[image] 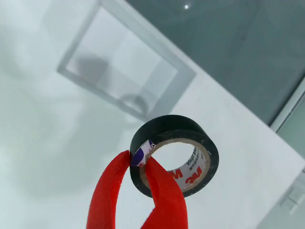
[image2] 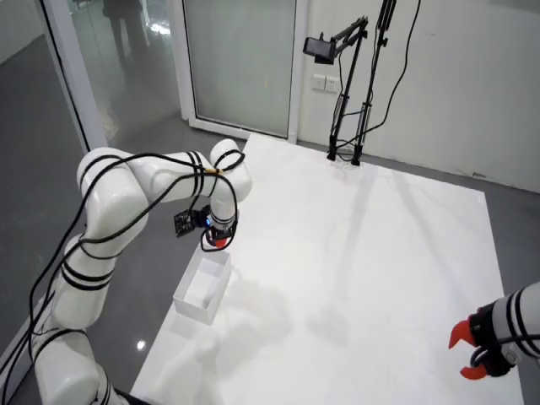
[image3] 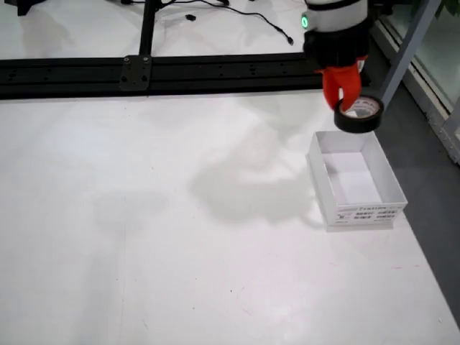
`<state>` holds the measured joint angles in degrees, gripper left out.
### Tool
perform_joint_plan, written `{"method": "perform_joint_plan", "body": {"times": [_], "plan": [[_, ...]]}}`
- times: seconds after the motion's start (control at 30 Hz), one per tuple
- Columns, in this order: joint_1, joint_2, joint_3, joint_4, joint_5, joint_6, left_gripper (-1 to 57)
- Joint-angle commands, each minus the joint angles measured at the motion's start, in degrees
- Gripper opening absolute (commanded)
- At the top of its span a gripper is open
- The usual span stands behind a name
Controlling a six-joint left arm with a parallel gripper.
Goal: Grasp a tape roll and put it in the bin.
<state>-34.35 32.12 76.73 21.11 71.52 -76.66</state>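
Tape roll (image: pixel 174 155): black, cardboard core printed with red 3M lettering, held off the surface, lower centre of the gripper-mounted view. Bin (image3: pixel 355 179): white open-topped rectangular box, right of the overhead view, just below the roll.

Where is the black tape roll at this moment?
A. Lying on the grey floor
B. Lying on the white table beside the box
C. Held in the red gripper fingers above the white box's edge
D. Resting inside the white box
C: the red-fingered gripper pinches the wall of the black tape roll, which hangs above the far rim of the open white cardboard box.
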Motion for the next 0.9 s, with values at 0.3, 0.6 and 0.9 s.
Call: {"method": "perform_joint_plan", "body": {"times": [0.3,0.6,0.9], "plan": [[1.1,8.9,9.3,-2.8,-9.2,-6.9,-0.9],[1.7,11.0,9.8,-1.2,-8.4,-9.0,-0.9],[3.4,12.1,10.1,-0.5,-8.9,-9.6,0.1]]}}
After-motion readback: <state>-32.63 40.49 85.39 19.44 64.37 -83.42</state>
